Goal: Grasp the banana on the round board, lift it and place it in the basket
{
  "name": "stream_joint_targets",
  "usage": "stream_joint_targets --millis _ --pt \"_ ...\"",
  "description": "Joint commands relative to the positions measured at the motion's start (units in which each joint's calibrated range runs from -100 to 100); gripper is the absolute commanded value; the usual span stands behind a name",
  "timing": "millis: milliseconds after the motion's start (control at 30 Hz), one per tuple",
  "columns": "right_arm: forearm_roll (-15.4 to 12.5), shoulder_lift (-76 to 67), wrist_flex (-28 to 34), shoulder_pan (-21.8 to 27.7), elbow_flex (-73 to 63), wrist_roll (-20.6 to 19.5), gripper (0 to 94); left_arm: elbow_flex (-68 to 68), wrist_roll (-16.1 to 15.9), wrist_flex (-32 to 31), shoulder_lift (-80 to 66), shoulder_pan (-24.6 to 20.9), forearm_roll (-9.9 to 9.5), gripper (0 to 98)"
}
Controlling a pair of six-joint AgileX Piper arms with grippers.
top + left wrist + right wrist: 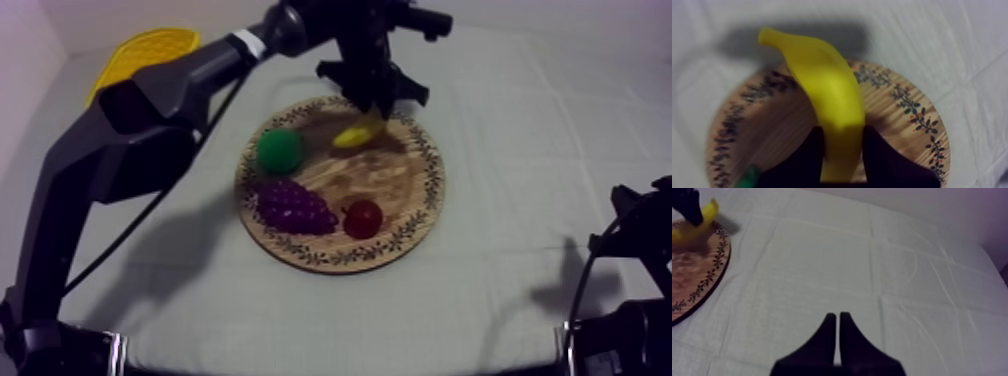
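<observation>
The yellow banana (358, 133) lies over the far part of the round wooden board (432, 190). My left gripper (375, 102) reaches down onto it from above. In the left wrist view the banana (827, 95) runs between the two black fingers (884, 157), which are shut on its near end, and its tip points past the board's patterned rim (912, 107). I cannot tell whether it still touches the board. The yellow basket (145, 50) sits at the far left. My right gripper (838, 319) is shut on nothing, low over the cloth, with the banana (694, 225) far off.
On the board also lie a green ball (280, 150), a purple bunch of grapes (295, 207) and a small red fruit (363, 217). My left arm (150, 110) stretches across the table's left side. My right arm (635, 250) rests at the right edge.
</observation>
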Motion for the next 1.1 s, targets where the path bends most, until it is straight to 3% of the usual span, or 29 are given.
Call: stream_joint_targets --millis 0,367,700,1067 --pt "0.0 0.0 0.0 0.0 0.1 0.0 0.4 1.4 -0.1 0.1 -4.9 -1.3 -0.88 25.3" --pt "0.0 0.0 0.0 0.0 0.1 0.0 0.4 13.8 -2.1 0.1 -24.3 -13.2 -5.24 25.8" --pt "0.0 0.0 0.0 0.0 0.1 0.0 0.4 26.1 -3.7 0.1 -30.4 -24.8 -7.33 25.8" --pt "0.0 0.0 0.0 0.0 0.1 0.0 0.4 34.2 -3.1 -3.7 -27.6 -28.0 -8.08 26.1"
